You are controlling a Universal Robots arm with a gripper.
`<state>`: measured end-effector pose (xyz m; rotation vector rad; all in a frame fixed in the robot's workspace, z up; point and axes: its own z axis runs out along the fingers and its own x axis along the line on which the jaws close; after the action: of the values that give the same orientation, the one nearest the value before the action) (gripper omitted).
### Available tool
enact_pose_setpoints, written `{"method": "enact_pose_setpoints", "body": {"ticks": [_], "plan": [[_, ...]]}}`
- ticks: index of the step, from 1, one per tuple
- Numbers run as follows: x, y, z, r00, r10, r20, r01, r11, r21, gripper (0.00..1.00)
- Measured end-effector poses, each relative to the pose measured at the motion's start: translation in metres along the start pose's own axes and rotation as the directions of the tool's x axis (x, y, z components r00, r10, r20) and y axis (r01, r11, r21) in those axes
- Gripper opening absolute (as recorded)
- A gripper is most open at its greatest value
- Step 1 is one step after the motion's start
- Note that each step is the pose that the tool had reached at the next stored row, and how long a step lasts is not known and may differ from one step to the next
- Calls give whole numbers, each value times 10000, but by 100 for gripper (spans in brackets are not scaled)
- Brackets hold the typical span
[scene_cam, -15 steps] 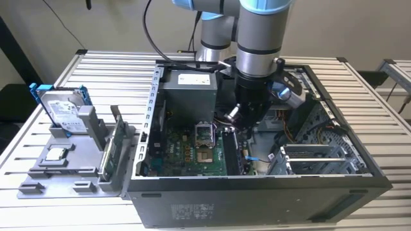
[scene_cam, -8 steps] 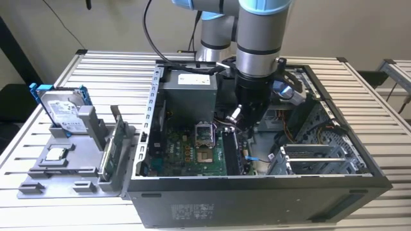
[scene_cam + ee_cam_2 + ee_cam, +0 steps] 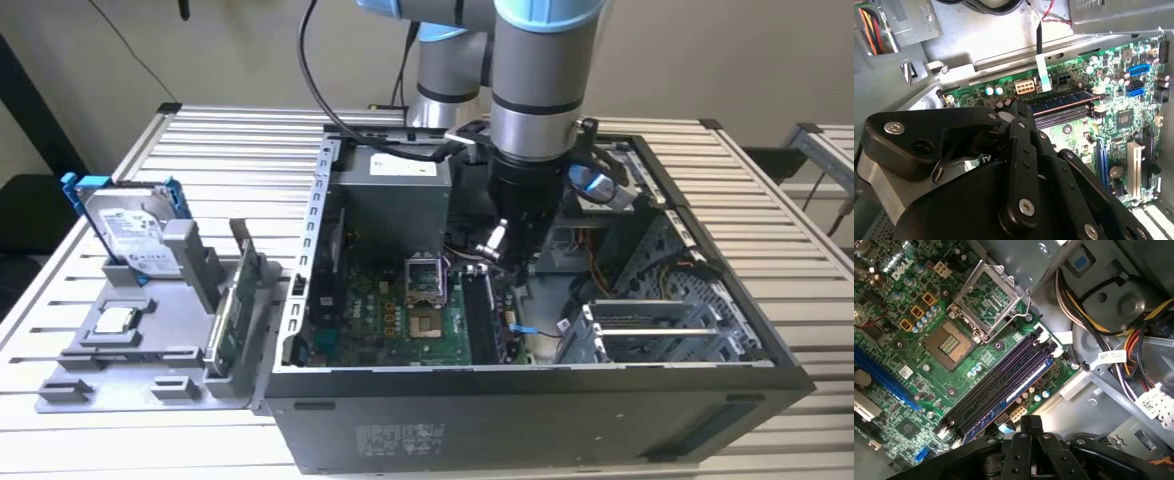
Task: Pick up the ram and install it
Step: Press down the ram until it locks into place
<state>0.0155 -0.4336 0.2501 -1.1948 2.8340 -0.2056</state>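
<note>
On the exterior view's left, the hard drive (image 3: 131, 232) stands in its tray (image 3: 80, 385) on the surface, well apart from the work. Further right, inside the case (image 3: 534, 420), the ram (image 3: 1021, 385) lies along the outermost slot of the motherboard (image 3: 961, 382). The tool (image 3: 1031, 423) hovers just over it, fingers drawn together, apparently gripping nothing. We judge seating is the step: press straight down, evenly, until both end latches close.

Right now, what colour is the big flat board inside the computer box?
Green. The motherboard, dotted with small parts, shows best in the first wrist view.
</note>
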Motion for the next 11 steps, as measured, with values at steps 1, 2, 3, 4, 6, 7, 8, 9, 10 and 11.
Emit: {"method": "enact_pose_setpoints", "body": {"ticks": [1, 2, 3, 4, 6, 7, 8, 9, 10, 11], "plan": [[0, 0, 0, 9999, -138, 21, 138, 9999, -1, 11], [0, 0, 0, 9996, -276, 41, 276, 9996, -1, 11], [0, 0, 0, 9991, -411, 61, 411, 9992, 0, 11], [0, 0, 0, 9985, -546, 81, 546, 9985, 0, 11], [0, 0, 0, 9964, -838, 123, 838, 9965, 3, 11], [0, 0, 0, 9949, -995, 147, 995, 9950, 4, 11], [0, 0, 0, 9931, -1162, 171, 1162, 9932, 6, 11], [0, 0, 0, 9909, -1335, 196, 1335, 9910, 9, 11], [0, 0, -1, 9882, -1517, 222, 1517, 9884, 13, 11], [0, 0, -1, 9853, -1693, 248, 1693, 9856, 17, 11]]}}
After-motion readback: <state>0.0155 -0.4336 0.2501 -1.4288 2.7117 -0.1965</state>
